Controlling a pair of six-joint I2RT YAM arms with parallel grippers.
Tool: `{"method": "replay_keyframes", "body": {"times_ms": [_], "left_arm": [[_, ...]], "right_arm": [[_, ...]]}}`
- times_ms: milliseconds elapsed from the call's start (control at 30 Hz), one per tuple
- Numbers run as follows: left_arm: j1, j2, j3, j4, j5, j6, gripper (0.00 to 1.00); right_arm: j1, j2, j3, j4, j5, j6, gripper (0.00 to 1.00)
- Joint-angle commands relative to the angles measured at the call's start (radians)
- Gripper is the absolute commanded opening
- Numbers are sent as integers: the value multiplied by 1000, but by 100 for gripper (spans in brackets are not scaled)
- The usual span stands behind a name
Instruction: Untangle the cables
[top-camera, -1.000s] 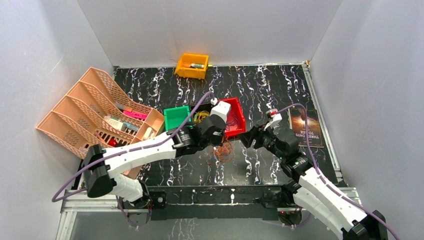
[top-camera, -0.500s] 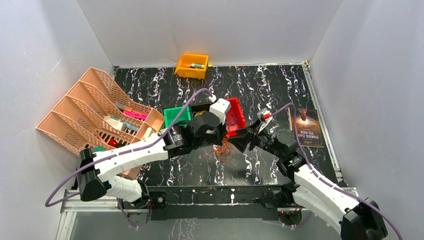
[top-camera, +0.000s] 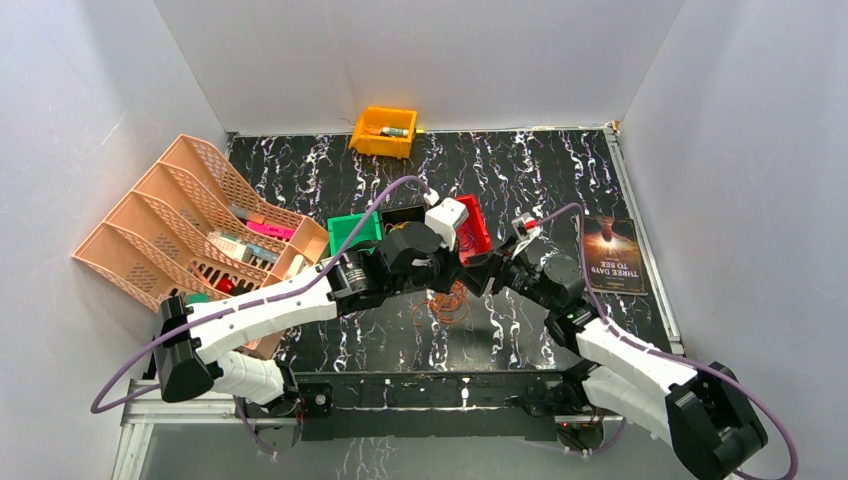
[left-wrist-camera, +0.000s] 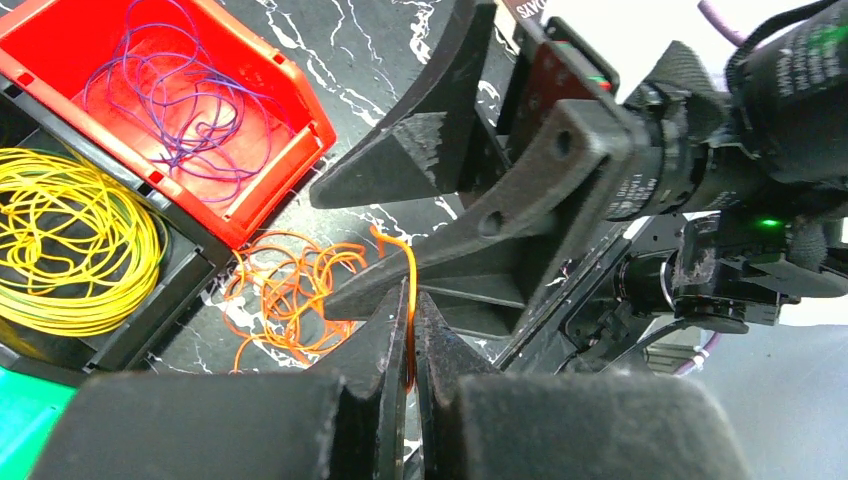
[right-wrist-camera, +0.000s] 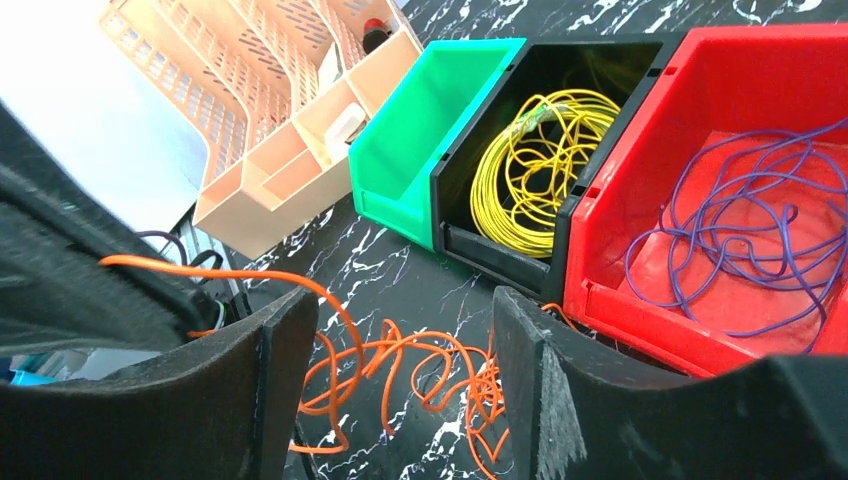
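An orange cable (top-camera: 447, 302) lies in a loose tangle on the black marbled table in front of the bins; it also shows in the left wrist view (left-wrist-camera: 290, 290) and the right wrist view (right-wrist-camera: 420, 370). My left gripper (left-wrist-camera: 411, 335) is shut on one strand of it, lifted above the pile. My right gripper (right-wrist-camera: 400, 330) is open, its jaws on either side of the raised strand, close to the left gripper (top-camera: 448, 268). A yellow cable (right-wrist-camera: 535, 165) lies coiled in the black bin. A purple cable (right-wrist-camera: 745, 225) lies in the red bin (top-camera: 478, 232).
A green bin (top-camera: 350, 233) stands left of the black bin. A peach desk organizer (top-camera: 190, 220) fills the left side. An orange bin (top-camera: 384, 131) stands at the back wall. A book (top-camera: 612, 255) lies at the right.
My right gripper has moved left toward the left gripper and now brackets the lifted orange strand. The left gripper has shifted slightly right, still holding the strand.
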Motion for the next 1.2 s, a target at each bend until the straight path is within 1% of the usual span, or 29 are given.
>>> {"method": "replay_keyframes", "body": {"times_ms": [0, 200, 300, 400, 567, 667, 900, 1000, 1167], "left_arm": [[-4, -10, 27, 29, 45, -3, 0], [-4, -19, 81, 10, 58, -1, 0], [-4, -31, 117, -10, 44, 6, 0], [-4, -44, 153, -23, 30, 16, 0], [-4, -52, 199, -47, 3, 35, 0], [-2, -53, 234, -73, -23, 57, 0], [1, -64, 334, -167, -141, 131, 0], [4, -89, 358, -210, -226, 162, 0], [6, -122, 383, -275, -376, 203, 0]], "right_arm": [[3, 46, 15, 73, 25, 40, 70], [2, 151, 20, 66, 3, 59, 59], [3, 184, 12, 52, 18, 68, 57], [3, 199, 0, 41, 47, 68, 56], [3, 220, -7, 40, 42, 63, 55], [2, 227, -11, 40, 44, 63, 50], [3, 207, -31, -16, 89, 61, 36], [3, 182, -40, -46, 102, 59, 33], [2, 126, -42, -134, 133, 43, 33]]}}
